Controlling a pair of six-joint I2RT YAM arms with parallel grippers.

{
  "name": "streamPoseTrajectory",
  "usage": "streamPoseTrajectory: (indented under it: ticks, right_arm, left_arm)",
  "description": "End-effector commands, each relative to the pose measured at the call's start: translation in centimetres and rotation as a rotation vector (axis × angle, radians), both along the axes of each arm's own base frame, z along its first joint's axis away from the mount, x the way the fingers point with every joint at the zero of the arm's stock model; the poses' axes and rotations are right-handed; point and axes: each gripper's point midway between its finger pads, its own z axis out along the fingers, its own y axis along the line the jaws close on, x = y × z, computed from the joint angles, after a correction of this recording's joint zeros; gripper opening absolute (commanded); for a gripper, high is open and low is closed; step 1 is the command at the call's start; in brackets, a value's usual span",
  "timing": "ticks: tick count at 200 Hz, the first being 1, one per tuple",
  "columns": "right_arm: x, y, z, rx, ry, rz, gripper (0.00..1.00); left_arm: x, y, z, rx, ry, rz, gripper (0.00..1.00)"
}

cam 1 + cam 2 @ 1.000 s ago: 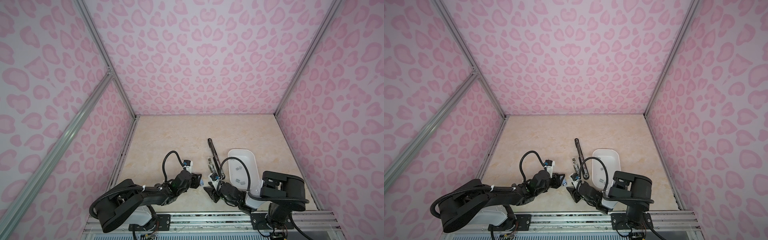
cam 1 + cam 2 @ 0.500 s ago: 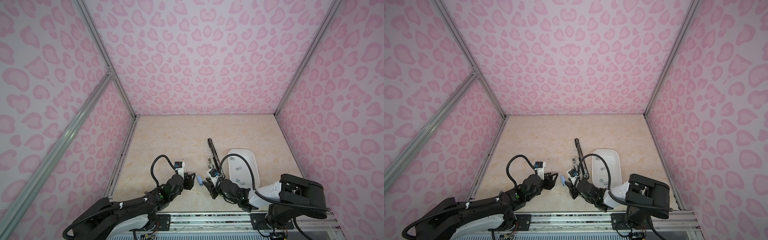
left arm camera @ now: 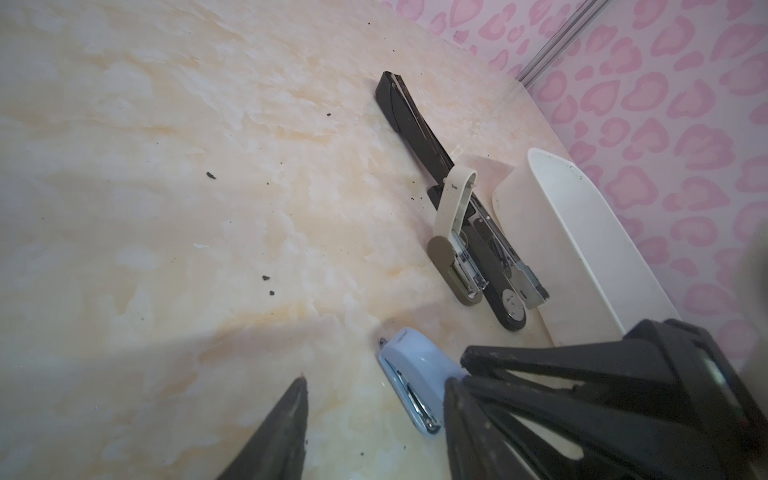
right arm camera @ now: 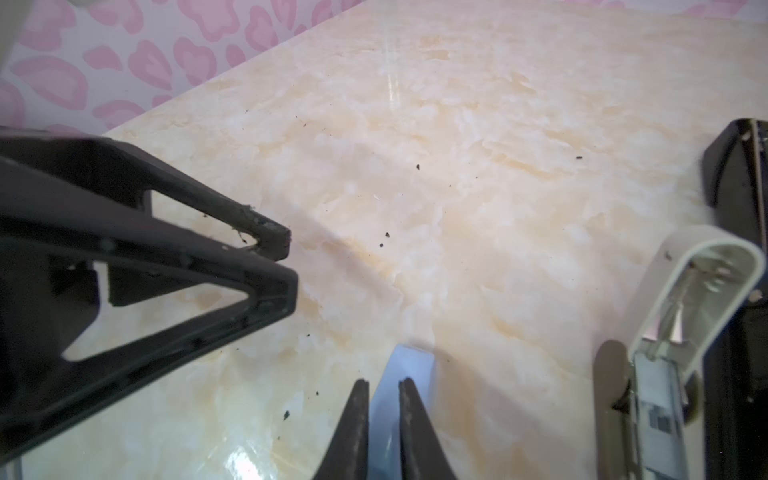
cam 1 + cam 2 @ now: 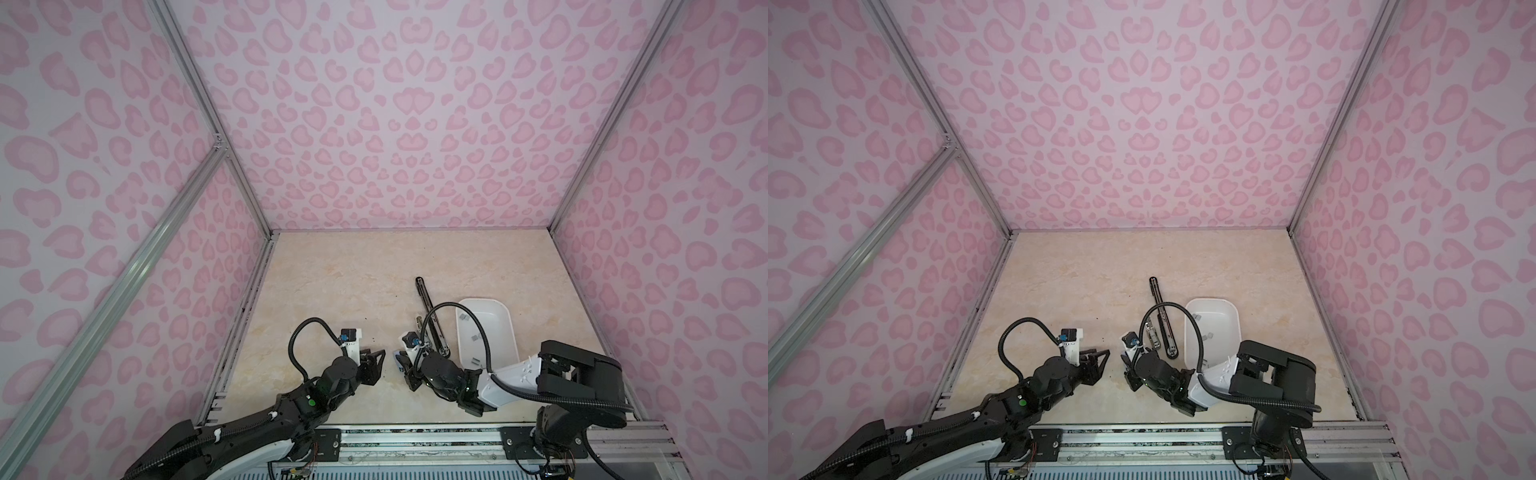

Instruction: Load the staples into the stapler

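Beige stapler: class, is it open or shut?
Open. The beige stapler has its cream top arm swung up off the base, baring the metal staple channel.

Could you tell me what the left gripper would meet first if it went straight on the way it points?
Probably the small blue stapler, lying just ahead of the open left gripper and under the right gripper; depth is hard to judge.

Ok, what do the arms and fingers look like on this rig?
Left arm and right arm: black, white shell sections, looped black corrugated cable. Fingers black, triangular open-frame. Green dot on the left.
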Motion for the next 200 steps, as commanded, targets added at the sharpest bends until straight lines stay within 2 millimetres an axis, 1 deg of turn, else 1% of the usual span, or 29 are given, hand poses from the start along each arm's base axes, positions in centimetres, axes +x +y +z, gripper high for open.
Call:
streamPoseTrajectory:
  ticks: [1, 59, 90, 122, 136, 162, 200]
  right_arm:
    - [0.3, -0.3, -1.1, -0.035, -0.004, -0.029, 0.13]
    - [-0.3, -0.7, -3.7, -0.079, 0.015, -0.052, 0.10]
    - [-0.7, -1.4, -5.2, -0.102, 0.036, -0.065, 0.09]
    - [-1.2, -2.4, -7.3, -0.090, 0.068, -0.089, 0.09]
    - [-1.4, -2.5, -7.8, -0.070, 0.079, -0.091, 0.09]
    - [-1.5, -2.7, -7.5, -0.035, 0.067, -0.095, 0.09]
    - [-0.5, -2.4, -5.5, -0.059, 0.033, -0.130, 0.11]
  left_arm:
    - [-0.2, 0.2, -0.4, 0.003, 0.007, -0.001, 0.54]
    - [-0.3, 0.3, -1.0, 0.015, 0.017, 0.000, 0.54]
    - [-0.3, 0.1, -1.3, 0.020, 0.027, -0.005, 0.54]
    - [-0.2, 0.0, -1.7, 0.029, 0.037, -0.006, 0.54]
    - [-0.1, -0.2, -1.7, 0.034, 0.041, -0.010, 0.54]
    - [-0.1, -0.2, -1.6, 0.031, 0.037, -0.008, 0.54]
    - [-0.1, -0.3, -1.0, 0.024, 0.024, -0.012, 0.54]
